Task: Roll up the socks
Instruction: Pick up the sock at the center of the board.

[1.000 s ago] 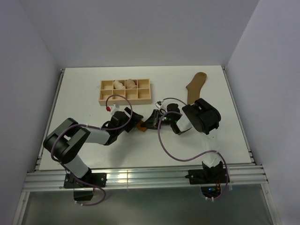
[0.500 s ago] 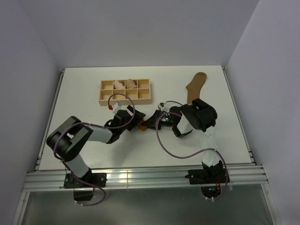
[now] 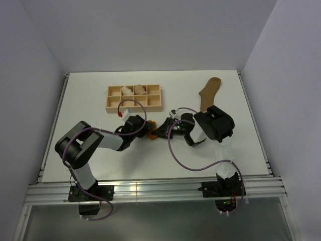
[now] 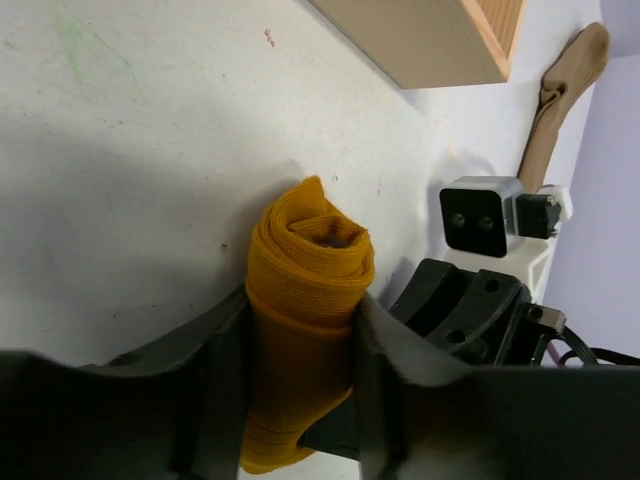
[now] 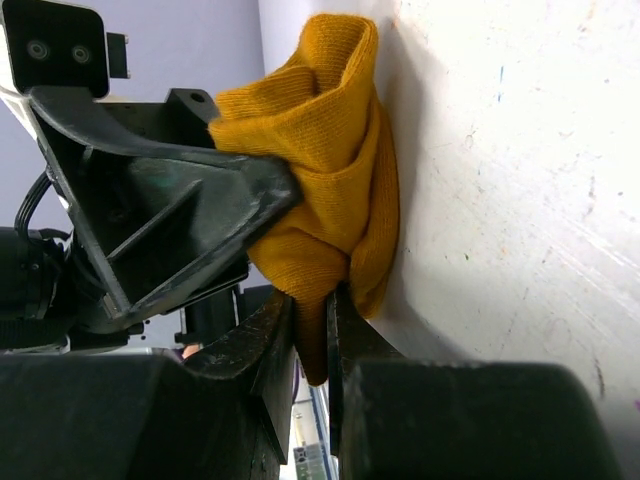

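Note:
The mustard-orange sock [image 3: 150,133] is a tight roll at the table's middle, between both grippers. My left gripper [image 4: 300,315] is shut on the roll [image 4: 308,262], one finger pressing each side. From the opposite side, my right gripper [image 5: 312,305] is shut on a fold of the same sock [image 5: 320,180]. In the top view the left gripper [image 3: 145,131] and right gripper [image 3: 158,131] almost touch. The olive-brown sock [image 3: 208,92] lies flat at the back right, apart from both grippers, and shows far off in the left wrist view [image 4: 566,85].
A wooden compartment tray [image 3: 133,105] stands at the back left, just beyond the left gripper, with pale rolled bundles [image 3: 133,91] in its back cells. Its corner [image 4: 430,40] shows in the left wrist view. The arms' cables loop over the table's middle.
The left gripper has slid right onto the mustard-orange roll and its jaws have narrowed onto it. The right gripper has kept its hold and shifted slightly left.

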`<state>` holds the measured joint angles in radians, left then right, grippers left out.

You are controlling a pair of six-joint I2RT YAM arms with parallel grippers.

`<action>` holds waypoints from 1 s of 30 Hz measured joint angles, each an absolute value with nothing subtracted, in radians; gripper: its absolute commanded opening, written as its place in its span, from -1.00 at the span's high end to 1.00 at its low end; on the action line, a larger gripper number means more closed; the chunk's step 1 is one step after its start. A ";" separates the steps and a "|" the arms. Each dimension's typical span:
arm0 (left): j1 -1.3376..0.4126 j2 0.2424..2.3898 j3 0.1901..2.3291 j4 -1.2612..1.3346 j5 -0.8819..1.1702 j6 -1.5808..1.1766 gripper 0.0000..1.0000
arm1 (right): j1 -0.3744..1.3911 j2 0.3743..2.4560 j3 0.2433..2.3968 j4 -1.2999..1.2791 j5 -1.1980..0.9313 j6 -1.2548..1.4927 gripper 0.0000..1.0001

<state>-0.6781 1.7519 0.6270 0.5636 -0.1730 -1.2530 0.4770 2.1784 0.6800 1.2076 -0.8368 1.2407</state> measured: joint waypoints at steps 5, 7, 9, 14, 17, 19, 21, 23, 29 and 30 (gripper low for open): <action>-0.678 1.756 0.641 0.540 -0.179 -1.249 0.59 | 0.477 2.177 0.680 1.200 -0.835 1.234 0.61; -0.679 1.757 0.653 0.521 -0.182 -1.242 0.82 | 0.477 2.162 0.680 1.169 -0.829 1.208 0.31; -0.683 1.758 0.668 0.496 -0.184 -1.232 0.99 | 0.477 2.139 0.680 1.115 -0.821 1.164 0.14; -0.698 1.759 0.727 0.396 -0.205 -1.199 0.99 | 0.488 1.985 0.677 0.847 -0.762 0.992 -0.18; -0.704 1.759 0.754 0.342 -0.218 -1.175 0.99 | 0.494 1.863 0.670 0.645 -0.682 0.868 -0.25; -0.708 1.756 0.773 0.303 -0.233 -1.158 0.99 | 0.495 1.767 0.663 0.498 -0.603 0.790 -0.32; -0.712 1.751 0.793 0.255 -0.249 -1.137 0.99 | 0.495 1.676 0.662 0.365 -0.519 0.722 -0.36; -0.715 1.746 0.811 0.207 -0.266 -1.117 0.99 | 0.495 1.583 0.661 0.241 -0.432 0.660 -0.39; -0.717 1.732 0.879 0.025 -0.344 -1.058 0.99 | 0.495 1.356 0.660 -0.007 -0.236 0.550 -0.39; -0.717 1.731 0.889 0.000 -0.359 -1.050 0.99 | 0.495 1.320 0.660 -0.036 -0.210 0.536 -0.39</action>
